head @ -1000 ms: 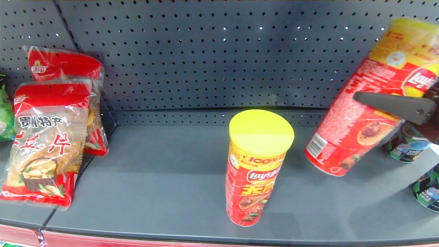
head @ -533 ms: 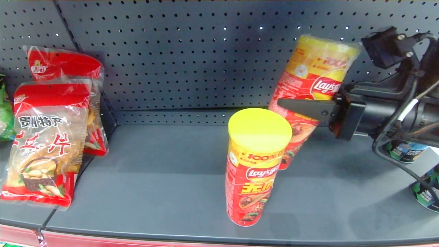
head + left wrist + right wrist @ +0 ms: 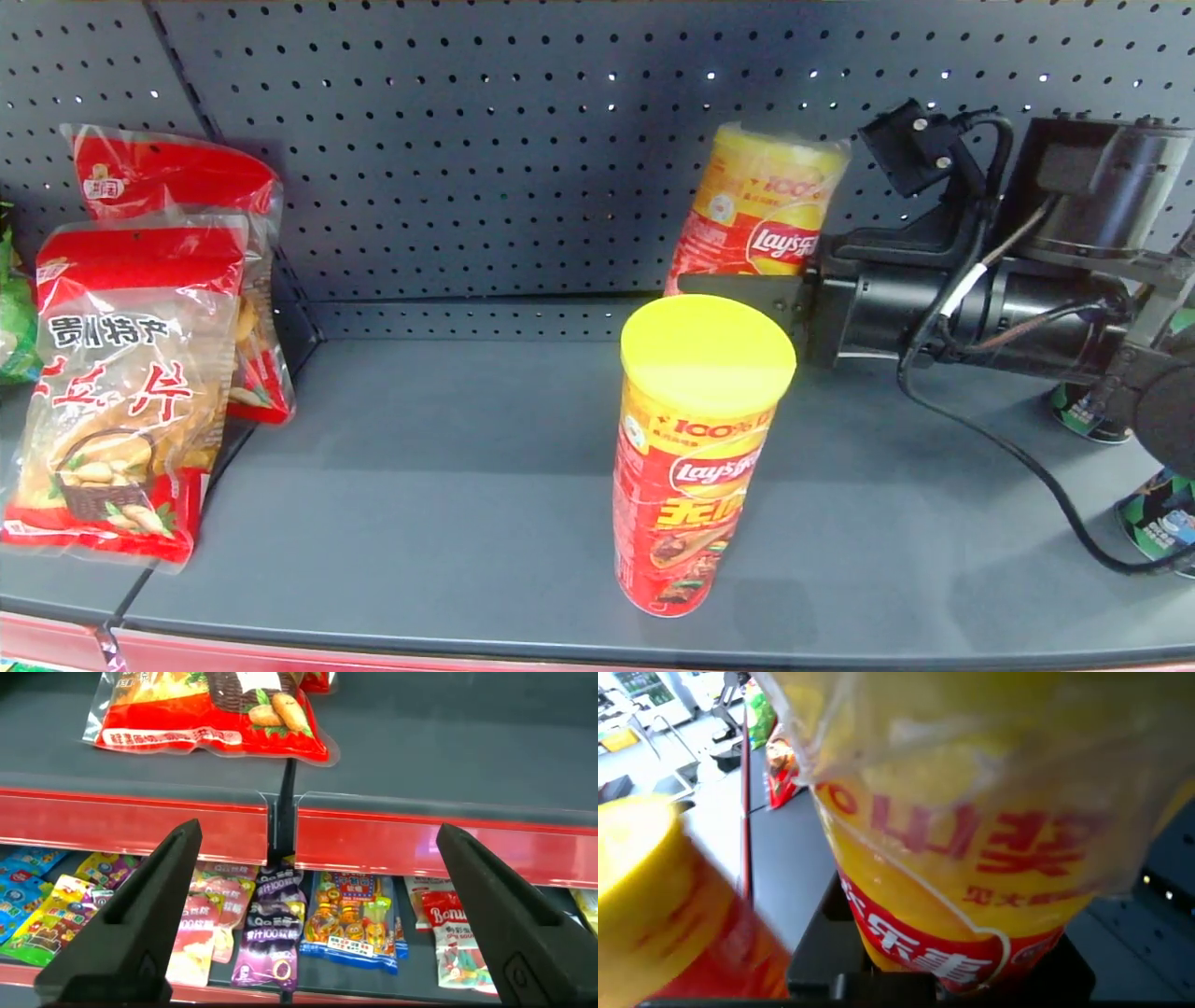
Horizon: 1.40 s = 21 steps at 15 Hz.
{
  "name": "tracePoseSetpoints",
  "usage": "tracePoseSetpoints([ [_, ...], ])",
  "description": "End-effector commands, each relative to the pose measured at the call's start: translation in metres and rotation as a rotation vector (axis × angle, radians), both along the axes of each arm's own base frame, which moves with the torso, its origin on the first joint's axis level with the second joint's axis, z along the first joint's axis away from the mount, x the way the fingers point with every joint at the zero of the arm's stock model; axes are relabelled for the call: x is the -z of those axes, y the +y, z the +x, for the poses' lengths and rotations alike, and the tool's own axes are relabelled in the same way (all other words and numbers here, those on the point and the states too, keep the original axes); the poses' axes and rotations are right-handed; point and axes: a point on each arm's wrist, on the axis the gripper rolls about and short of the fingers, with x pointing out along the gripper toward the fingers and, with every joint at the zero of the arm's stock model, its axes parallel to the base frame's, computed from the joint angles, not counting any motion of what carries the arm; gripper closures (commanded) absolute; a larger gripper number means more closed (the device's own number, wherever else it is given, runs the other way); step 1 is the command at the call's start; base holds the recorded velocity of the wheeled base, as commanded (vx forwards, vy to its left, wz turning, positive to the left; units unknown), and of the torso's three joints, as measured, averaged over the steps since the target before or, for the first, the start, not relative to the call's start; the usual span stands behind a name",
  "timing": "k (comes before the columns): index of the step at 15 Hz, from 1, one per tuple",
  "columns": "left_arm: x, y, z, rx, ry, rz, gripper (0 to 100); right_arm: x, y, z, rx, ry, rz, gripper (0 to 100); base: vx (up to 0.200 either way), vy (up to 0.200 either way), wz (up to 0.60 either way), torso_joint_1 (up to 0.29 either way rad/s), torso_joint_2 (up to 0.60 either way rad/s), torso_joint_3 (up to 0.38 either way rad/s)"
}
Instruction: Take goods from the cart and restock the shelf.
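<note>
The held chip can (image 3: pixel 761 210) is a red and yellow tube under clear film. It is clamped in the right gripper (image 3: pixel 738 271), whose jaws are closed on its lower body. One black finger (image 3: pixel 724 287) lies across the near side of the can. The can tilts slightly, with its top leaning toward the robot's right. It is at the rear of the shelf (image 3: pixel 420 485), close to the pegboard back panel (image 3: pixel 467 140). In the right wrist view the held chip can (image 3: pixel 971 859) sits between the jaws.

The standing chip can (image 3: pixel 695 448) is directly in front of it, upright on the shelf near the front edge, with a yellow lid. It hides the base of the held can, so contact with the shelf cannot be determined. In the right wrist view the standing chip can (image 3: pixel 663 905) appears just beside the held one.

The snack bags (image 3: pixel 121 392) lean at the left end of the shelf, one behind the other. The green packet (image 3: pixel 14 317) is at the far left edge. The dark cans (image 3: pixel 1162 523) stand at the right end, partly behind the right arm.

The left gripper (image 3: pixel 318 915) has its jaws spread wide and grasps nothing. It is in front of the red shelf edge (image 3: pixel 374 840). Small packets (image 3: pixel 355 924) hang on the level below that edge.
</note>
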Motion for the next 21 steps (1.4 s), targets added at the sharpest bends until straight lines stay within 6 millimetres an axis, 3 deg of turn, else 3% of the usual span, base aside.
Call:
tracePoseSetpoints([
  [1, 0.000, 0.000, 0.000, -0.001, 0.001, 0.000, 0, 0.002, 0.007, 0.011, 0.007, -0.001, -0.001, 100, 0.000, 0.000, 0.00, 0.000, 0.00, 0.000],
  [7, 0.000, 0.000, 0.000, -0.001, 0.001, 0.000, 0, 0.016, 0.014, 0.013, 0.018, 0.038, -0.025, 100, 0.000, 0.000, 0.00, 0.000, 0.00, 0.000],
  [10, 0.000, 0.000, 0.000, -0.001, 0.001, 0.000, 0, 0.030, 0.023, 0.027, 0.049, 0.070, -0.044, 100, 0.000, 0.000, 0.00, 0.000, 0.00, 0.000],
  [12, 0.000, 0.000, 0.000, -0.001, 0.000, 0.000, 0, 0.029, 0.032, 0.025, 0.034, 0.063, -0.041, 100, 0.000, 0.000, 0.00, 0.000, 0.00, 0.000],
  [21, 0.000, 0.000, 0.000, -0.001, 0.001, 0.000, 0, 0.034, 0.028, 0.019, 0.049, 0.078, -0.052, 100, 0.000, 0.000, 0.00, 0.000, 0.00, 0.000],
])
